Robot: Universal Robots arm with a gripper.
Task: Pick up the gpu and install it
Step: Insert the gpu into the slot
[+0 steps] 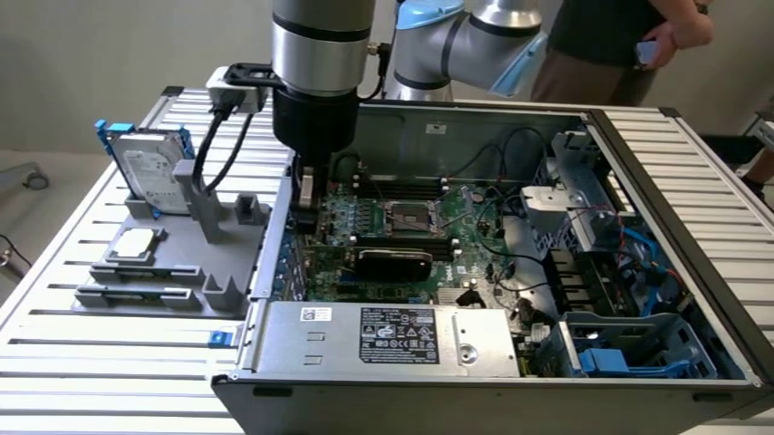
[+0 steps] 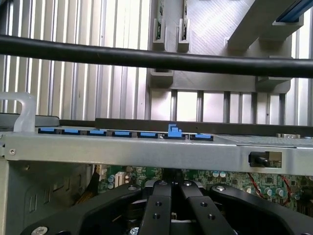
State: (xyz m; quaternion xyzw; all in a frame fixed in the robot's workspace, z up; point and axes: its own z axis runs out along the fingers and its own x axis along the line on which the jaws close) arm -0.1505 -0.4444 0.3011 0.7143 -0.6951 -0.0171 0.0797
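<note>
hiding its tips low in the wrist view, gripper [image 2: 171, 215] fingers pressed together, nothing visibly held; gpu [image 1: 390, 265] lies on motherboard [image 1: 466, 217] in exterior view.

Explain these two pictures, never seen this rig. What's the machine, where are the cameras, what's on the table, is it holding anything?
The machine is a single robot arm reaching down into an open computer case that lies on a slatted metal table. The exterior view looks at the whole scene from off the arm; a person stands behind the table. The wrist view comes from a camera on the arm, looking past its gripper at the case's edge.

Beside the case sits a grey parts holder with a hard drive in a blue frame standing in it. Inside the case, the gpu, a black card, lies on the green motherboard.

The gripper is shut, at the case's edge nearest the holder. I can't tell whether it holds anything.
</note>
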